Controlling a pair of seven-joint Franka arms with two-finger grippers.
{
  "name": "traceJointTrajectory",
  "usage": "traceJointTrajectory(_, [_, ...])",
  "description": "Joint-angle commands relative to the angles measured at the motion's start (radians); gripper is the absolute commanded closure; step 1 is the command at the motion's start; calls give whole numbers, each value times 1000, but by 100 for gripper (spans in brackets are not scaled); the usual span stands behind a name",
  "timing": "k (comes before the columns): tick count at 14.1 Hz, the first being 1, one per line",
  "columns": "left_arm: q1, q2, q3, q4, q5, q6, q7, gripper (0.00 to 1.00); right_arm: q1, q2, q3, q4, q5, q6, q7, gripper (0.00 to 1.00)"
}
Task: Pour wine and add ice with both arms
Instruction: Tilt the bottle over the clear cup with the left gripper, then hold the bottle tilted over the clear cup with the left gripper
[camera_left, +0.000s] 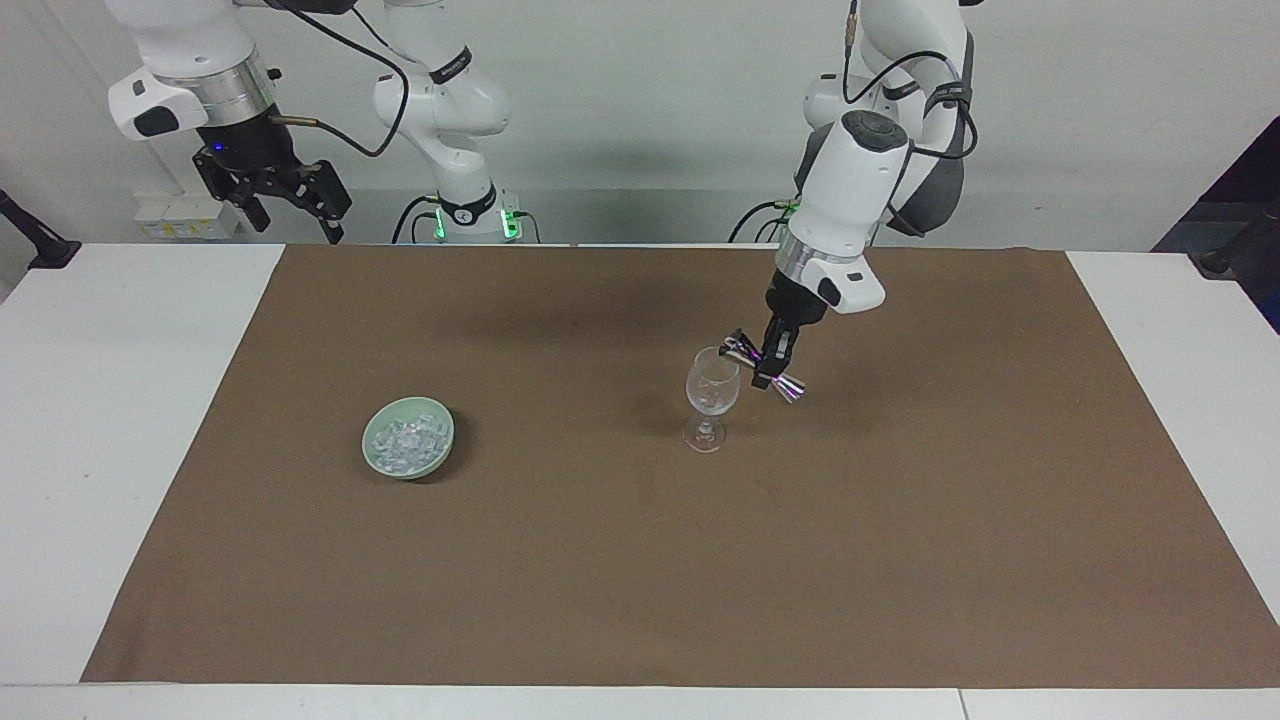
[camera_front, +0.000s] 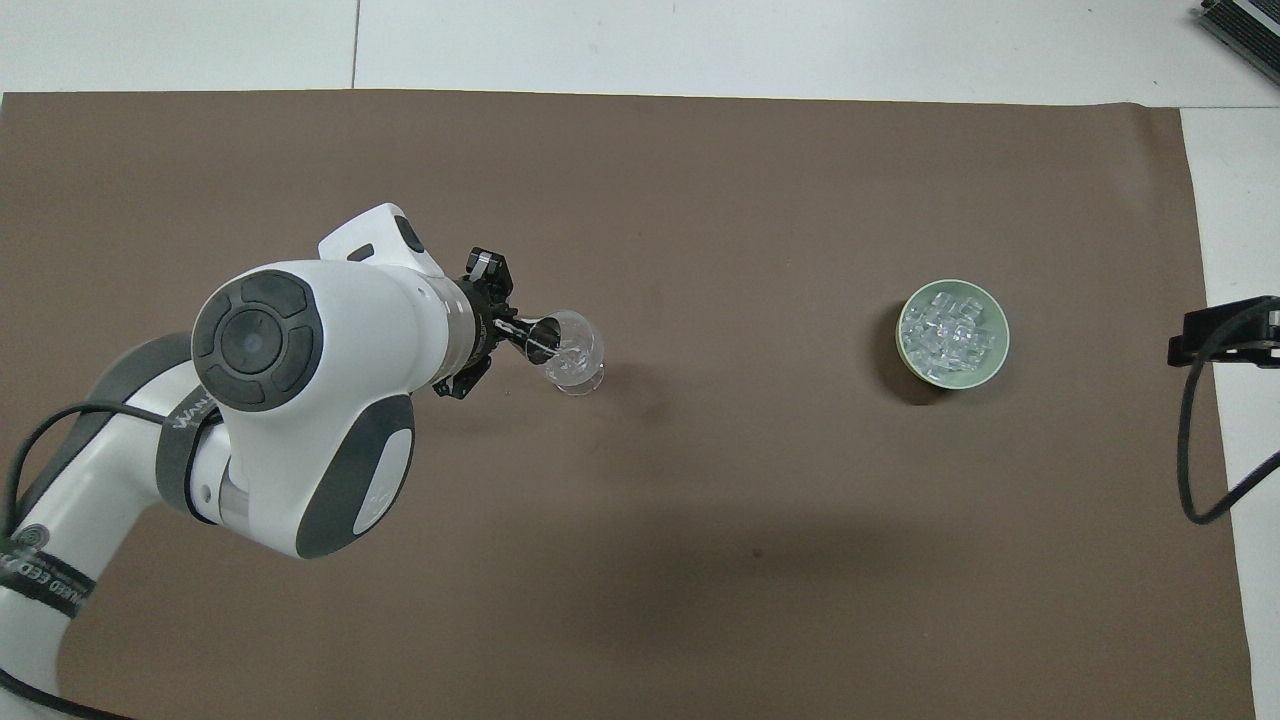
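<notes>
Right hand (camera_left: 290, 205) up in the air at the right arm's end, close to its own base, over the worktop's (camera_left: 120, 400) white edge, waiting; fingers spread apart, nothing in them. In the overhead view only a black bit of it shows at the frame edge (camera_front: 1225, 335).

Left hand (camera_left: 775, 360) over the brown mat (camera_left: 640, 560) just beside the wine glass (camera_left: 711, 395), closed round the waist of a shiny metal jigger (camera_left: 765, 366). Jigger tilted, its upper mouth at the glass rim, over the bowl of the glass (camera_front: 570, 350).

Glass upright on the mat, mid-table, slightly toward the left arm's end. Small clear bits in its bowl; cannot tell what they are.

Pale green bowl (camera_left: 408, 437) farther from the robots than the glass, toward the right arm's end, well apart from the glass. Ice (camera_left: 405, 440) heaped inside it (camera_front: 950, 332).
</notes>
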Motion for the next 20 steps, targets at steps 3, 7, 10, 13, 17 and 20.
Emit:
traceJointTrajectory(3, [-32, 8, 19, 42, 63, -38, -47, 100, -21, -46, 9, -60, 12, 28, -33, 0])
traceJointTrajectory(7, [-46, 15, 19, 62, 100, -53, -56, 100, -21, -46, 9, -63, 14, 28, -33, 0])
traceJointTrajectory(10, [-46, 32, 18, 89, 140, -71, -82, 100, -21, -46, 11, -63, 12, 28, -33, 0])
traceJointTrajectory(13, [-59, 37, 18, 89, 169, -73, -82, 100, -16, -46, 11, -63, 12, 28, -30, 0])
traceJointTrajectory(17, [-65, 37, 18, 91, 209, -93, -82, 100, -13, -46, 11, -63, 14, 28, -25, 0])
traceJointTrajectory(20, [-67, 37, 18, 99, 235, -102, -82, 100, -12, -46, 11, -63, 14, 28, -24, 0])
